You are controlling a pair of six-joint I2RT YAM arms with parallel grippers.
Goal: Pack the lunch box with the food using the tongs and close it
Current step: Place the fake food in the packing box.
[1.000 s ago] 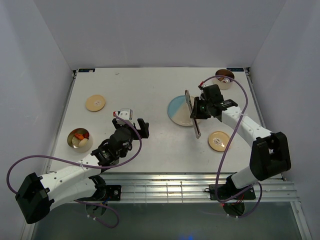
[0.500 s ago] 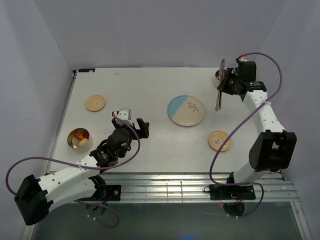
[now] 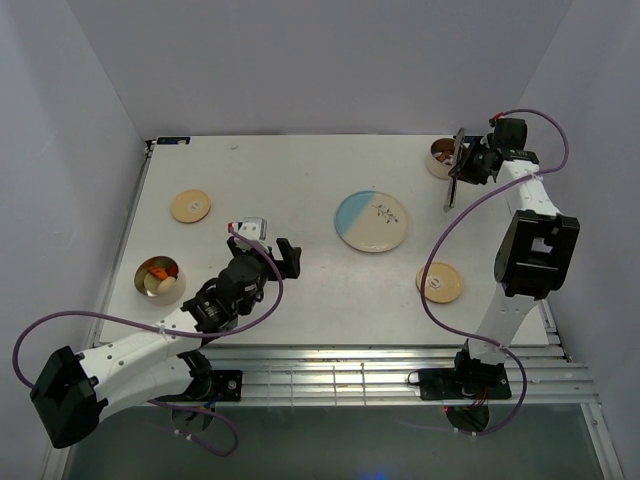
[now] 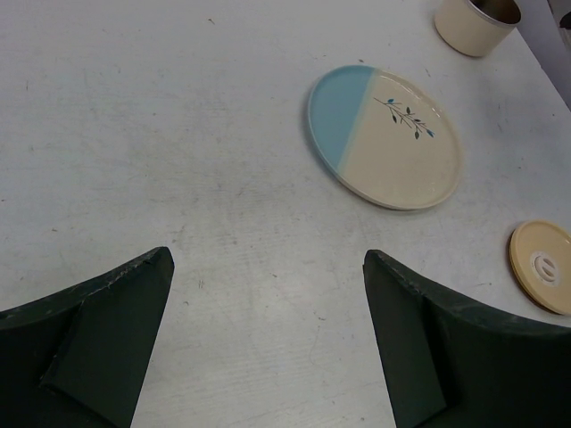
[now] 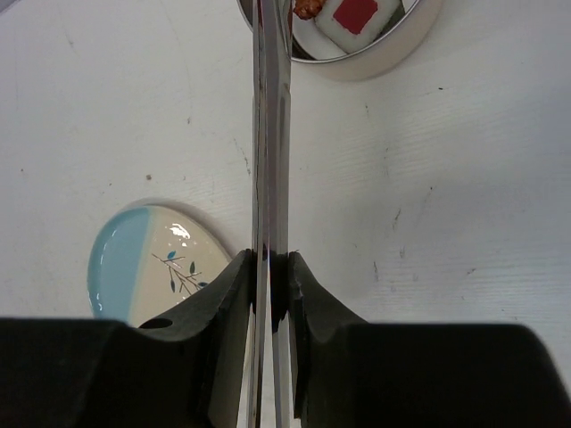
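From above, we see the right jaws clamped on the tongs (image 3: 454,172) at the far right of the bench (image 3: 290,170), long axis roughly far-to-near, just beside a round tin (image 3: 438,158). With the plate (image 3: 372,221) bare, we judge packing nearly done and lid-fitting next. In the left wrist view, the left jaws stand wide apart, holding nothing. In the right wrist view, the tongs' squeezed arms point straight away toward the tin's rim, with food (image 5: 359,12) inside.
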